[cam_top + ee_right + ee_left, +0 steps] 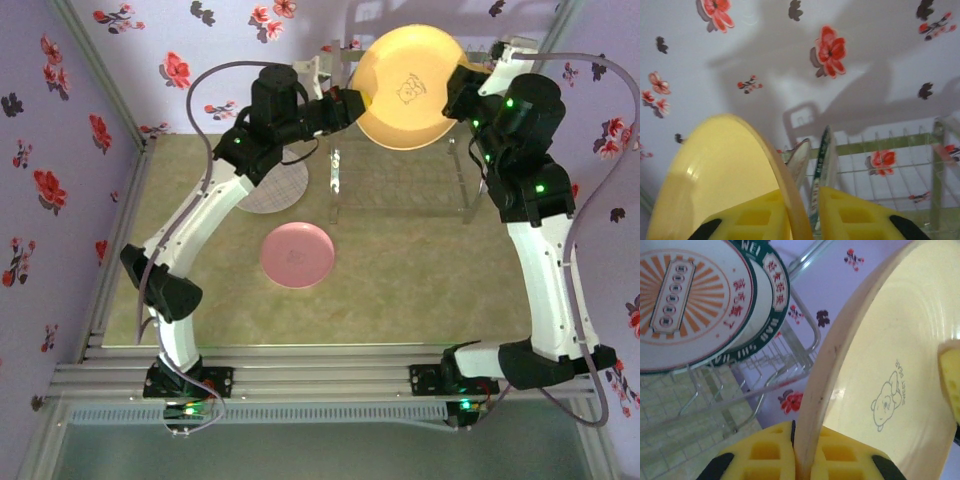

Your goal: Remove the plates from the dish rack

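A plain yellow plate point(408, 88) with a small bear drawing hangs upright above the dish rack point(400, 185). My left gripper point(350, 106) is shut on its left rim; in the left wrist view point(802, 432) both yellow fingers press the rim of the yellow plate point(890, 365). My right gripper point(468, 78) sits at the opposite rim with its jaws apart point(807, 200): the yellow plate point(725, 170) leans on one finger, with a gap to the other. The orange-rayed plate point(685, 305) and the teal-rimmed plate point(774, 295) stand in the rack.
A pink plate point(297, 255) lies flat on the mat in front of the rack. A pale speckled plate point(272, 192) lies partly under my left arm. Flowered walls close in the back and both sides. Rack wires point(880, 145) run behind the right fingers.
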Motion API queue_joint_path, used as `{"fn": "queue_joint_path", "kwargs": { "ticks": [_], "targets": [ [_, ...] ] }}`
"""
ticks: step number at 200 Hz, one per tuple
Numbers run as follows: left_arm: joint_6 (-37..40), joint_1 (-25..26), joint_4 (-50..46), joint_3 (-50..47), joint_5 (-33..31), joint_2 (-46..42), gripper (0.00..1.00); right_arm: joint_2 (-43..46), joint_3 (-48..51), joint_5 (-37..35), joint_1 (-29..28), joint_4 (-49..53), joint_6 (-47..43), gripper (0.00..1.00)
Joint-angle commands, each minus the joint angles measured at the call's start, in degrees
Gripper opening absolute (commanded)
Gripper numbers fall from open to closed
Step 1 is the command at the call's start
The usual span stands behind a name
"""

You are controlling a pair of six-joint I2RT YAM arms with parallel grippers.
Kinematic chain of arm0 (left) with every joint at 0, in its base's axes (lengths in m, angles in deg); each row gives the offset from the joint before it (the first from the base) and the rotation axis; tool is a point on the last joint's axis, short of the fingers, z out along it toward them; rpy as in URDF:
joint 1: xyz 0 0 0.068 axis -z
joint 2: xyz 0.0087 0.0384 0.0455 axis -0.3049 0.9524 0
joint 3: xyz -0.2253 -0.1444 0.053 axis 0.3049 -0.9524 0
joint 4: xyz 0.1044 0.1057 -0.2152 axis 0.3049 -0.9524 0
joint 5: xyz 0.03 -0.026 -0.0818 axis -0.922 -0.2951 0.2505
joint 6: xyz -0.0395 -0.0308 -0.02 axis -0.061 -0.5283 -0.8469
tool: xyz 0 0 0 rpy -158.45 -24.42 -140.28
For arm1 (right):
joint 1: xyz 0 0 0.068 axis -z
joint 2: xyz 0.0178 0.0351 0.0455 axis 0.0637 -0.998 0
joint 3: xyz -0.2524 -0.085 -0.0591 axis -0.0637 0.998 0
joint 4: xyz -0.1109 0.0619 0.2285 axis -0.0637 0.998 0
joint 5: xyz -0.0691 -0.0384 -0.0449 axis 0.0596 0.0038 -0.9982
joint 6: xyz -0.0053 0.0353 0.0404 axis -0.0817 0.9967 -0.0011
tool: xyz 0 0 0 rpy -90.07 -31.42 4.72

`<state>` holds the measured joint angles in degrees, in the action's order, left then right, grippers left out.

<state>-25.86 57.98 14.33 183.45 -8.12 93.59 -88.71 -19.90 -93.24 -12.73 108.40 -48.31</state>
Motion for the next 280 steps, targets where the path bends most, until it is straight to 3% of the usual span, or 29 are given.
{"fn": "queue_joint_path", "kwargs": {
  "ticks": [1, 14, 25, 66, 113, 155, 228, 280],
  "targets": [
    [1.9, -0.3, -0.7, -2.2, 1.5, -5.7, 0.0, 1.0, -0.3, 5.4, 0.0, -2.1, 1.2, 0.48],
    [1.6, -1.1, -1.8, -4.3, 1.5, -8.0, 0.0, 1.4, -0.2, 6.5, 0.0, -0.8, 0.0, 0.68],
    [1.9, -2.0, -3.6, -6.1, 1.7, -10.3, 0.0, 1.8, -0.1, 7.9, 0.0, 0.5, -1.6, 0.78],
    [3.7, -6.8, -10.4, -18.9, 3.5, -21.0, 0.0, 4.1, 0.8, 16.0, 0.0, 5.9, -6.4, 0.91],
    [5.4, -13.8, -18.7, -37.2, 5.9, -30.9, 0.0, 8.8, 8.0, 23.0, 0.0, 6.4, -1.7, 0.93],
    [7.6, -17.9, -23.4, -51.8, 4.4, -34.1, 0.0, 12.4, 16.1, 29.5, 0.0, 4.8, 3.7, 0.93],
    [8.7, -18.7, -17.5, -64.6, -0.2, -27.2, 0.0, 13.0, 17.5, 36.3, -0.1, 11.6, 2.6, 0.94],
    [8.5, -18.8, -13.6, -66.0, -2.1, -20.9, 0.0, 13.0, 16.8, 33.0, -0.9, 19.5, -1.5, 0.94]
  ]
}}
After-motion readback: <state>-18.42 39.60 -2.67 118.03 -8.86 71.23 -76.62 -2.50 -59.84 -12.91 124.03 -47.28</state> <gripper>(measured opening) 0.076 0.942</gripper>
